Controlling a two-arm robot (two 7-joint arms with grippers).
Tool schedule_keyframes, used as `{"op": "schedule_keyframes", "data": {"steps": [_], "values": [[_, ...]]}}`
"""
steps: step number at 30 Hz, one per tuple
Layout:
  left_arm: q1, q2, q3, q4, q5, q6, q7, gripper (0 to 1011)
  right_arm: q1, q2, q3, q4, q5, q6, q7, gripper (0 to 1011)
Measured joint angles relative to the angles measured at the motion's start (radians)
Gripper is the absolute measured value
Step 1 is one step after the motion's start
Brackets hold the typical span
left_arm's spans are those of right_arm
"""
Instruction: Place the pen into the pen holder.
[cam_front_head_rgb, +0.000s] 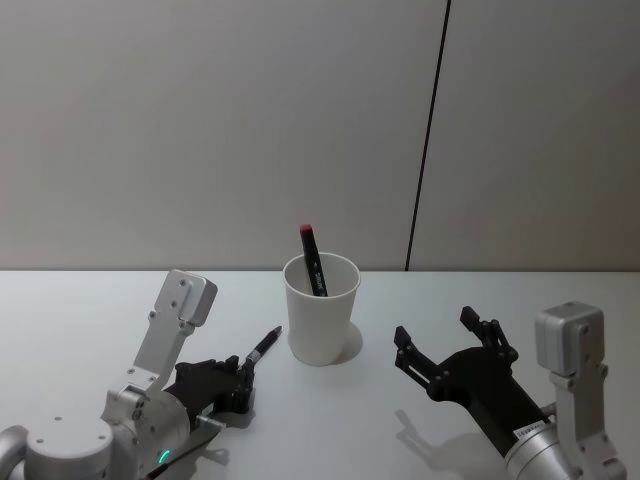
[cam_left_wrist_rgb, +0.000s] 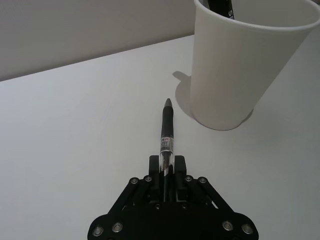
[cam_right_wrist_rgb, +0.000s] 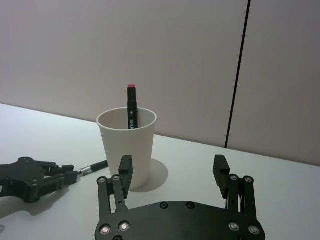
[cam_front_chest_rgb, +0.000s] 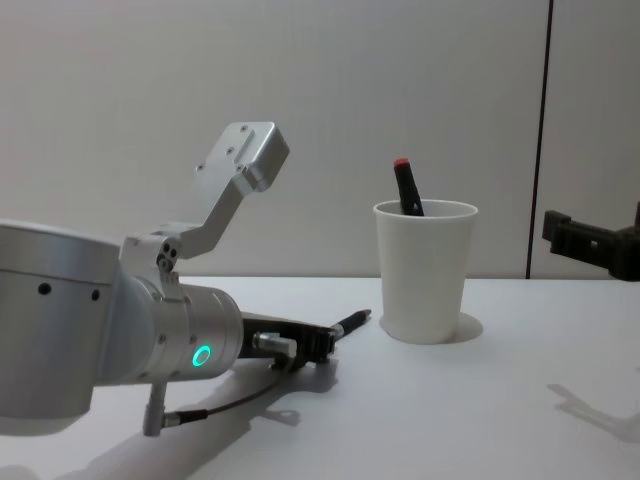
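The pen (cam_left_wrist_rgb: 166, 127) is clamped at its rear end between the closed fingers (cam_left_wrist_rgb: 180, 167) of the left gripper (cam_left_wrist_rgb: 166, 162). Its barrel projects past the fingertips, low over the table (cam_front_head_rgb: 80, 310), with the tip near the pen holder (cam_front_head_rgb: 320, 325) but clear of it. The holder stands upright and contains a red-capped marker (cam_front_head_rgb: 312, 255). The right gripper (cam_front_head_rgb: 437, 328) is to the holder's right, fingers spread wide and empty.

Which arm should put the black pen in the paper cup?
Left. The left gripper is shut on the black pen, tip near the paper cup. The right gripper is open and empty.
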Motion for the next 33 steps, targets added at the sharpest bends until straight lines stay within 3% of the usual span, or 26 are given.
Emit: {"op": "schedule_keyframes", "data": {"steps": [17,33], "values": [[0.006,0.001,-0.003,-0.005,0.002,-0.007,0.000,168,0.000,0.000,0.000,0.000,0.000,0.000,0.000,1001],[0.060,0.017,-0.042,-0.076,0.027,-0.114,0.033,167,0.000,0.000,0.000,0.000,0.000,0.000,0.000,1001]]}}
